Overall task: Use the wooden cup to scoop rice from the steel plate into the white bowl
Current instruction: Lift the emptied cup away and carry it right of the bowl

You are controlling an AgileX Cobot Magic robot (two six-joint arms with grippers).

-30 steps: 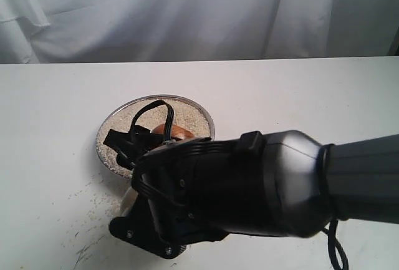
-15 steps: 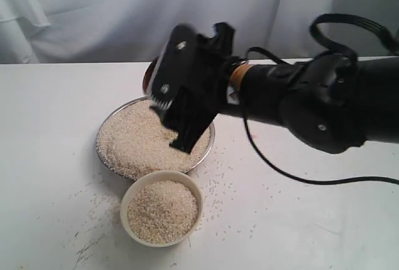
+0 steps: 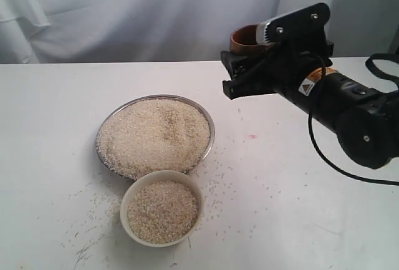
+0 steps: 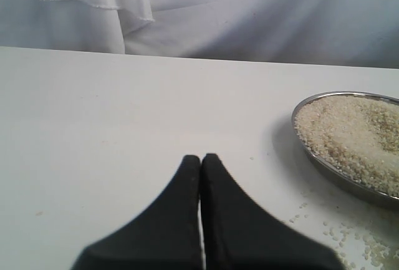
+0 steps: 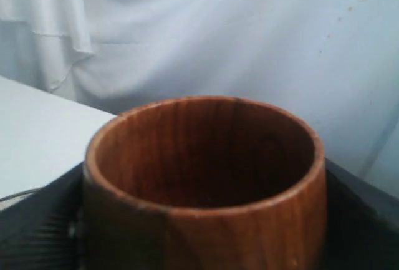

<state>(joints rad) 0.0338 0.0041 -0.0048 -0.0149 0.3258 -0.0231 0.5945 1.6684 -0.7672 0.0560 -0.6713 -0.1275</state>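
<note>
Currently right pincer point(image 3: 240, 72) clamps the wooden cup point(image 3: 245, 39) by its sides, aloft far-right of the steel plate point(image 3: 211, 126). Cup looks glossy, stiff, light, likely slippery. Left pincer point(image 4: 201, 173) closed, empty.

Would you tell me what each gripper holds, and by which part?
Right gripper clamps the wooden cup by its outer sides; left gripper is shut, empty.

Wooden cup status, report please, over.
Left gripper shut, empty. Right gripper shut on glossy reddish-brown wooden cup, held aloft right of shiny round steel plate. Small cream-white bowl nearly full of rice. Path clear.
</note>
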